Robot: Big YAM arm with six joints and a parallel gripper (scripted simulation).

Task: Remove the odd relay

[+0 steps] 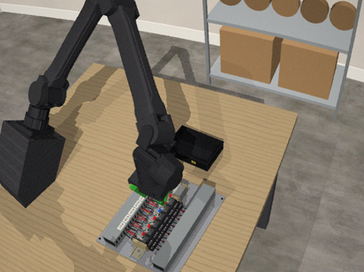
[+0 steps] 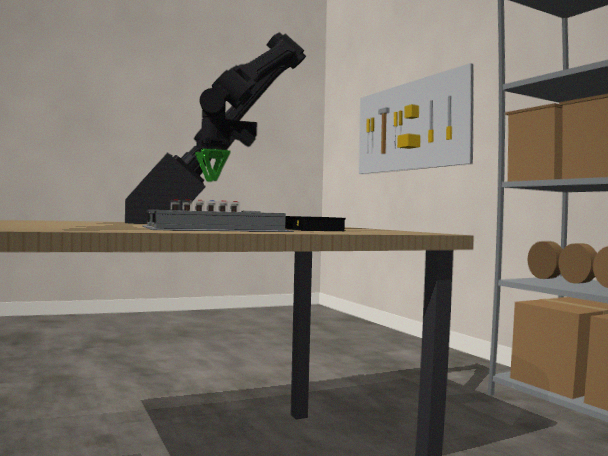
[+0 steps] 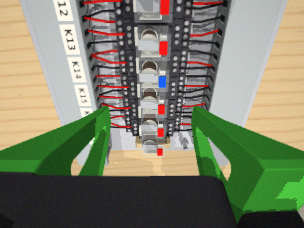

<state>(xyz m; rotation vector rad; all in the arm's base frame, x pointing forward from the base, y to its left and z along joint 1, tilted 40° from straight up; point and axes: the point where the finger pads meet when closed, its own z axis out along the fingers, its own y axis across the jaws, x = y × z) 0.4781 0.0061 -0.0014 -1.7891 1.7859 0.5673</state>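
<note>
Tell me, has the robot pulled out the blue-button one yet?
Not yet. Done: nothing, the relay with the blue button sits in its socket among the red-button ones. In hand: the end effector hangs open above the row, holding nothing. Left: go down, grip it, pull it out, put it in the black tray beside the panel, then let go.

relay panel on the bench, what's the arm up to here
A single black arm holds its open green gripper above the row of relays on the panel, touching none of them. All relays sit in their sockets; one has a blue test button, the others red. That blue-button relay is the one to pull, and it lies a little ahead of the fingers in the wrist view. The black tray stands open side up beside the panel, with no relay in it.
</note>
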